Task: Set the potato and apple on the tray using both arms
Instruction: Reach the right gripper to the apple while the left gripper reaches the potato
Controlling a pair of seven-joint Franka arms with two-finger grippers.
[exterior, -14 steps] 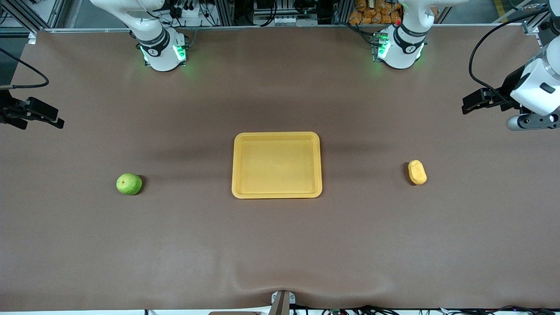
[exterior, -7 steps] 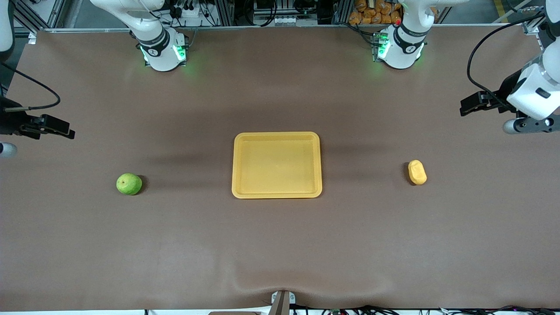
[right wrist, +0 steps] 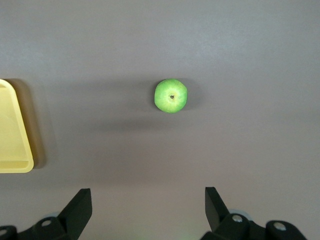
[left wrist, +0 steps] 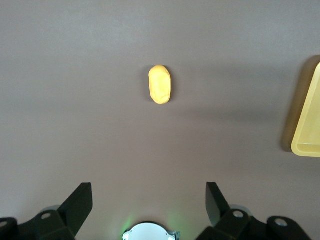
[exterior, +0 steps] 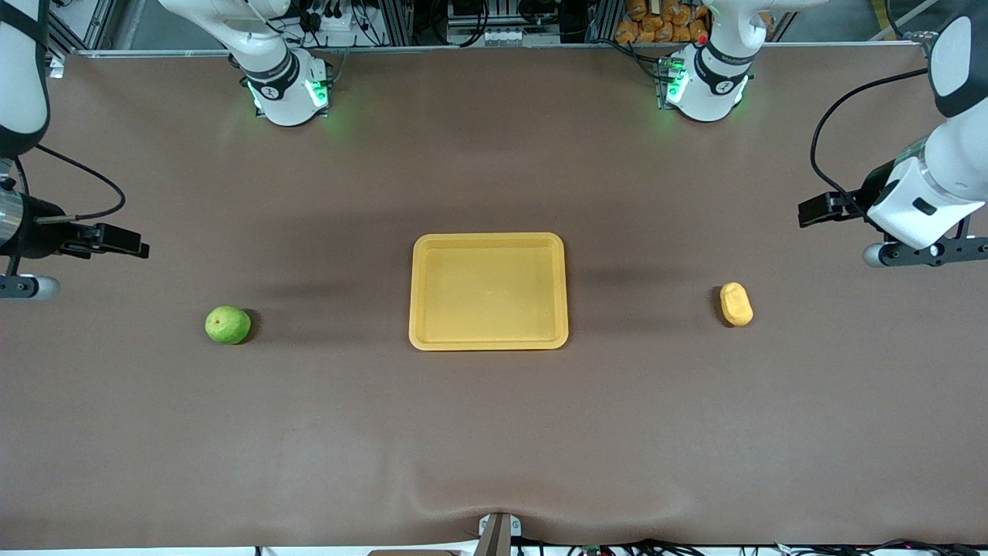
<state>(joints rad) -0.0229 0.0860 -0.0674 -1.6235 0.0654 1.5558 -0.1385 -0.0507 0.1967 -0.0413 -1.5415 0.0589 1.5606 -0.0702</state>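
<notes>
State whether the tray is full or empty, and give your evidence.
Empty. The tray shows only its bare floor; the apple and potato lie on the table either side.

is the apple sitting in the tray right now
No, the apple lies on the bare table toward the right arm's end, apart from the tray, which holds nothing.

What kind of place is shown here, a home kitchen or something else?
Probably a robotics lab, not a kitchen. Two white arms are bolted along one edge of a bare brown table, with aluminium framing and cables above them. Only a yellow tray, a green apple and a potato are laid out.
</notes>
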